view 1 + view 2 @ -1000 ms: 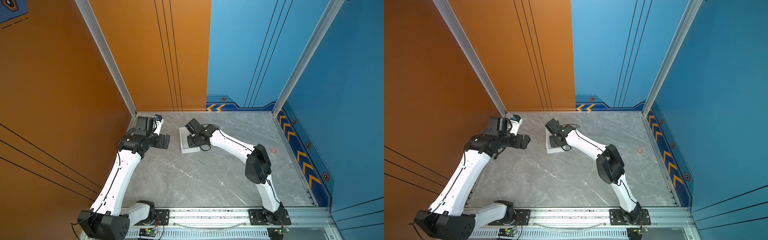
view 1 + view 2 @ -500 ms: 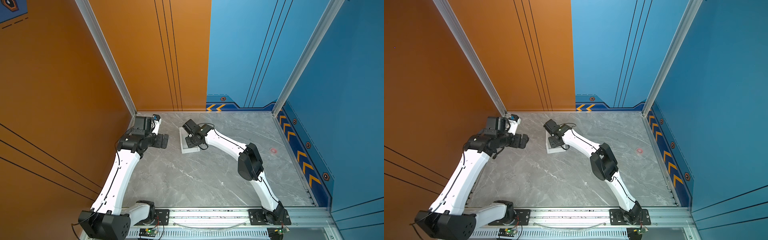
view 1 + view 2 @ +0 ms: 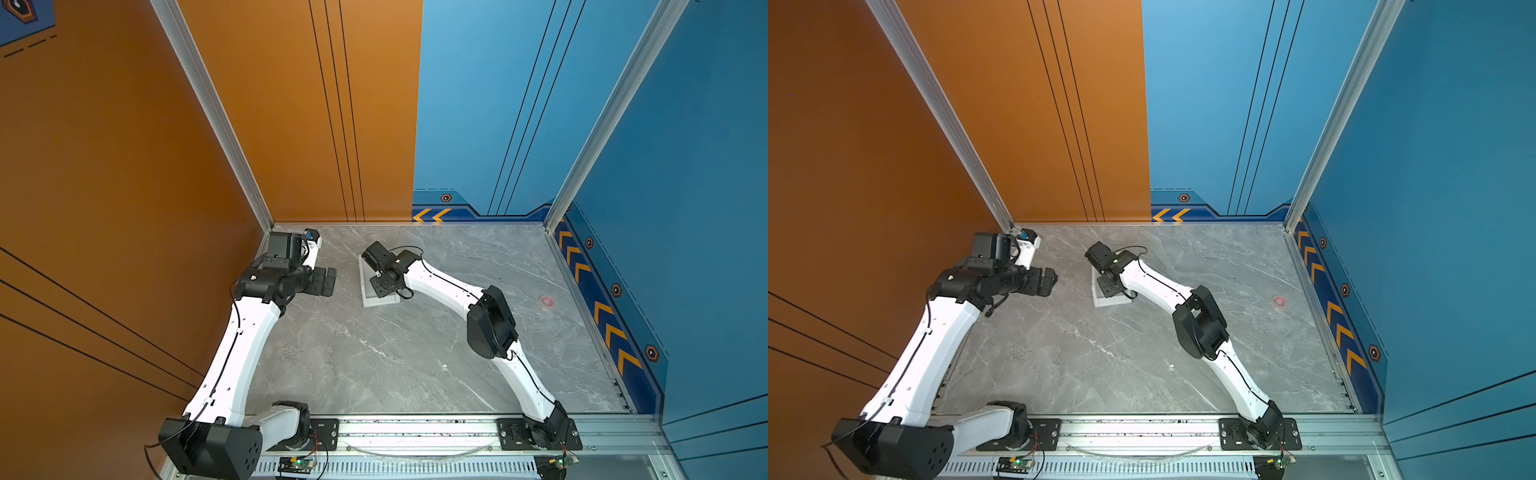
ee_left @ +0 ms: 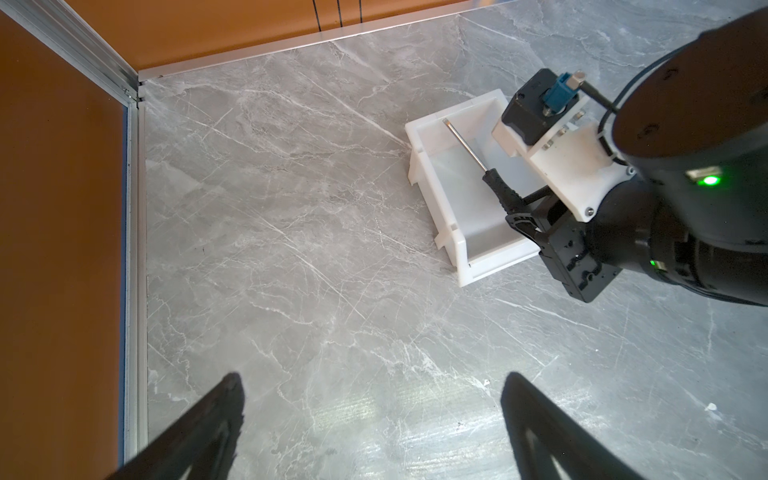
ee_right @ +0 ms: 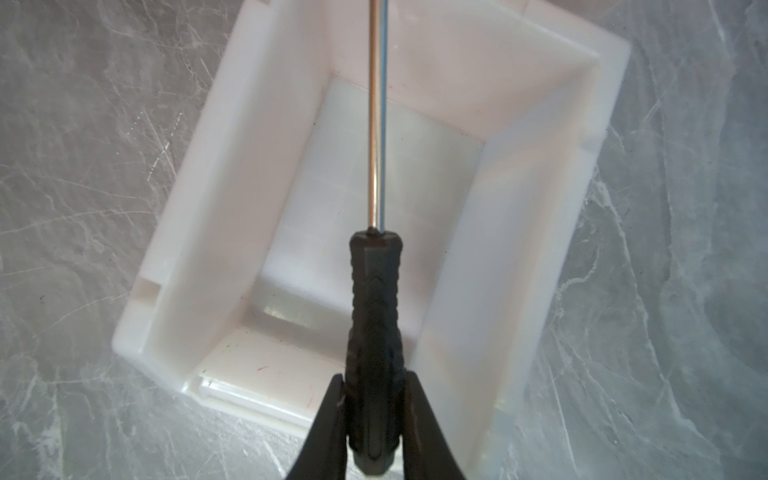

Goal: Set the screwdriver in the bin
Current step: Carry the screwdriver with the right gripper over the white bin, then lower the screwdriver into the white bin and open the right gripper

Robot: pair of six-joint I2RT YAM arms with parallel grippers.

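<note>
Both top views: high over near edge of grey marble-veined tabletop (image 3: 374,365), facing far corners. Left wrist: oblique, mid-range. Right wrist: close, steep. Wrist views share small white rectangular plastic bin (image 4: 428,183) (image 5: 199,232).

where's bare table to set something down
Bare: the table from bin to front rail; the far right around the red spot. Crowded: over the bin, where the right hand grips the screwdriver, and the far left corner by the left hand.

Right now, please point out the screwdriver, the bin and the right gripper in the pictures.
screwdriver (image 5: 376,299): right wrist view, on the black handle.
bin (image 5: 232,208): right wrist view, on a long side wall.
right gripper (image 5: 374,379): right wrist view, between its fingertips, shut on the screwdriver.
</note>
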